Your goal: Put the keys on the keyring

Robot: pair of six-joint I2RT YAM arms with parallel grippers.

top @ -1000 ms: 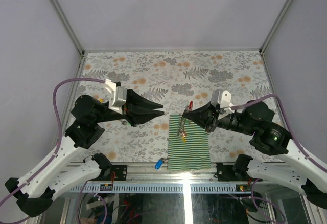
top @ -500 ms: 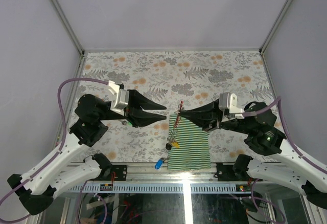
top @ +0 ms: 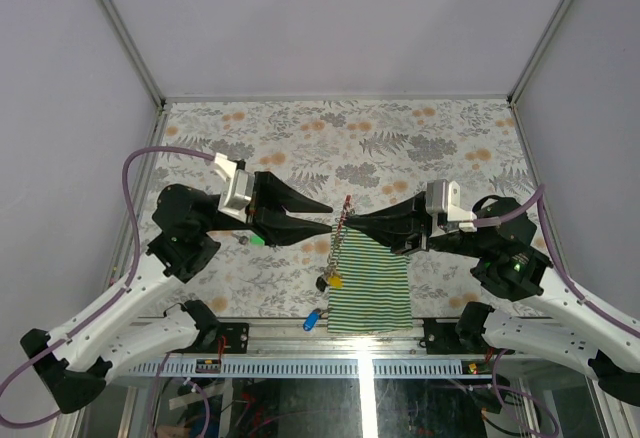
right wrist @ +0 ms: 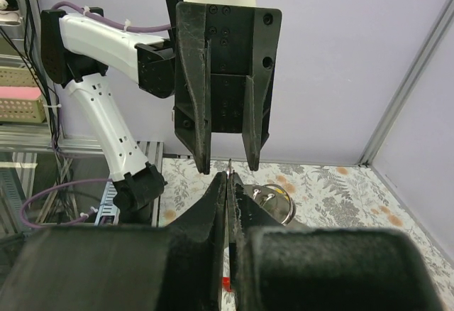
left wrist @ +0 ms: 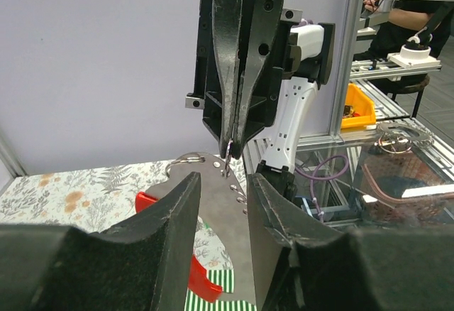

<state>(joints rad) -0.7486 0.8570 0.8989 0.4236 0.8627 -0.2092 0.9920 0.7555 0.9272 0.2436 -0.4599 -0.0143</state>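
Top view: right gripper point(top: 349, 220) is pinching the top of the keyring point(top: 337, 246) with its jaws pressed together, above the left edge of the striped cloth point(top: 378, 293). The chain is hanging down-left, with a yellow-tagged key point(top: 336, 282) dangling at the bottom, just off the cloth edge. Left gripper point(top: 331, 219) is sitting nose to nose with the right one, jaws spread, holding nothing. A blue-tagged key point(top: 313, 319) is lying on the table point(top: 420, 148) by the cloth's near-left corner, and a green tag point(top: 256, 241) is showing under the left gripper. Left wrist view is adding what the top view can't: the right tips are clamping a small wire loop head-on, and the grey holed strip with its red clip point(left wrist: 147, 202) is running down through the gap between the left fingers point(left wrist: 177, 211). Can't tell if the strip is touching them. Right wrist view is showing the left jaws standing apart on either side of a thin metal end poking up past the right fingertips point(right wrist: 215, 208), with a silver ring just behind. Versus one second ago, the right gripper is sitting further left, the keyring is still hanging, the yellow key is sitting lower-left, and the left gripper is closer in with wider jaws.
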